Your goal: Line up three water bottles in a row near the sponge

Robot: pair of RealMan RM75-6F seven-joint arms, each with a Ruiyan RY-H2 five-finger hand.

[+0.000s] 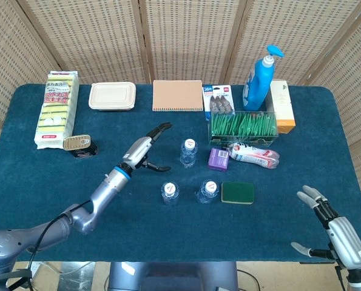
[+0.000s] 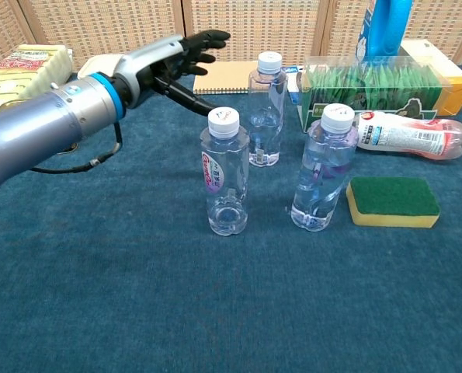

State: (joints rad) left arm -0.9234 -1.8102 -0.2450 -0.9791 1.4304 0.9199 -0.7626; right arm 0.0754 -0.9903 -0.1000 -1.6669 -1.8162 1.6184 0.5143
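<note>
Three clear, white-capped water bottles stand upright: two in line beside the green-topped sponge, one behind.

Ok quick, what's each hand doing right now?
Left hand: open, holding nothing, near the rear water bottle.
Right hand: open, holding nothing.

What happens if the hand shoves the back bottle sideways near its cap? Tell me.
The back bottle is tall and narrow, so a push near the cap would probably tip it. It looks like clear, thin plastic, likely smooth and slippery. Once down, its round body could roll. The left hand is open beside it.
</note>
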